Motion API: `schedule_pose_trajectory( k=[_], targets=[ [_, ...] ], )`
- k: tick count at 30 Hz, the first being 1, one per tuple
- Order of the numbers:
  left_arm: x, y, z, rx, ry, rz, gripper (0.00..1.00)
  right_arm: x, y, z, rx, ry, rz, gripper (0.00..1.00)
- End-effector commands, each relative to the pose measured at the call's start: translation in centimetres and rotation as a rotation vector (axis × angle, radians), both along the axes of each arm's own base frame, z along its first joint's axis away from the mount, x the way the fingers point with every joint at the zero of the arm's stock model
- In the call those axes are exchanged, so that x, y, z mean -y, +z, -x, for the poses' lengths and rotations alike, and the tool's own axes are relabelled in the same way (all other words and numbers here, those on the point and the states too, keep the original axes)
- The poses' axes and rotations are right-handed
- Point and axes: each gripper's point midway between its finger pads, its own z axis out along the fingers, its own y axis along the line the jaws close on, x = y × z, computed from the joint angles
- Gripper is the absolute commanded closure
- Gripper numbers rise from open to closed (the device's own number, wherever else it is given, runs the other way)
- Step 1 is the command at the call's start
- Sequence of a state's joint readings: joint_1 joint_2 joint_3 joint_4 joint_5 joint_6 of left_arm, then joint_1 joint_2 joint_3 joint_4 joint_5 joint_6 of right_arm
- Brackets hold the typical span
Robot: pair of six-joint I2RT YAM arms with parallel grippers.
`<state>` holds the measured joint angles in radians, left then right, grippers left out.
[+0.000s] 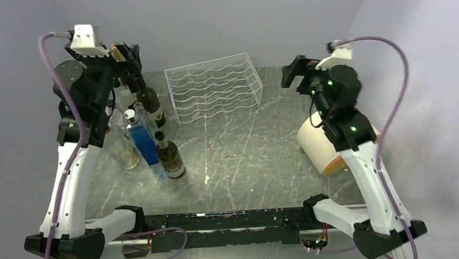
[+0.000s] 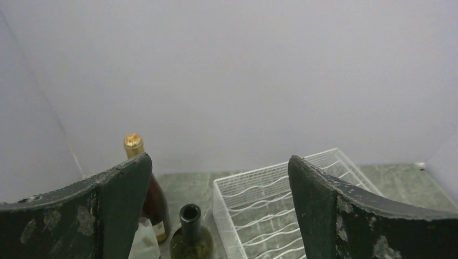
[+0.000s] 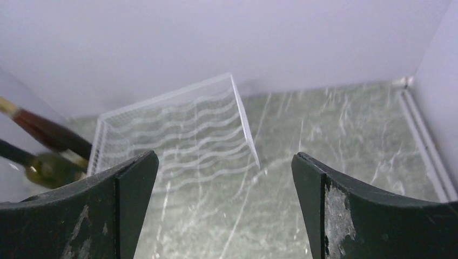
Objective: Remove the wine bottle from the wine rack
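The wine rack point(image 1: 216, 88) sits at the back middle of the marble table point(image 1: 247, 164), its rear edge close to the back wall point(image 1: 221, 17) and bare tabletop open in front of it and to its right. The wine bottles stand off it, upright on the table just to its left. A green wine bottle point(image 1: 152, 107) with an uncorked neck is nearest the rack's left end, and a gold-capped wine bottle point(image 2: 133, 144) stands just behind it. Nearer the arms, a dark labelled bottle point(image 1: 170, 159), a blue bottle point(image 1: 143, 143) and clear glass bottles point(image 1: 126, 150) crowd together, leaving little room on that side. The left gripper point(image 1: 131, 58) hangs above this cluster with its jaws spread wide around nothing; in the left wrist view the gold cap shows just outside the left finger point(image 2: 121, 205). The right gripper point(image 1: 292, 76) hovers right of the rack, well apart from it, jaws likewise spread and gripping nothing. A cream-and-orange cylinder point(image 1: 320, 145) lies under the right arm, near the right wall.
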<state>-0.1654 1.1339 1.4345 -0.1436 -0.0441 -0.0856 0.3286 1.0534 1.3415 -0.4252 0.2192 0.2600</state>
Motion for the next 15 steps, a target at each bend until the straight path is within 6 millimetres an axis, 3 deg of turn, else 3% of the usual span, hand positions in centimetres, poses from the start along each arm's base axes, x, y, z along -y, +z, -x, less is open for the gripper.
schedule_pose_trajectory(
  k=[1,3,6,15],
  targets=[
    [0.6,6.7,4.7,0.201,-0.089,0.053,0.01,3.7,8.1,4.3,0.215,-0.119,-0.062,0.00],
    [0.2,6.8,5.8,0.227,-0.080,0.064,0.01,4.6,10.2,6.3,0.286,-0.133,-0.074,0.00],
    [0.3,6.6,7.0,0.250,-0.091,0.080,0.01,5.4,11.6,8.0,0.344,-0.145,-0.092,0.00],
    [0.0,6.7,8.6,0.265,-0.091,0.106,0.01,5.9,10.9,8.8,0.339,-0.155,-0.088,0.00]
  ],
)
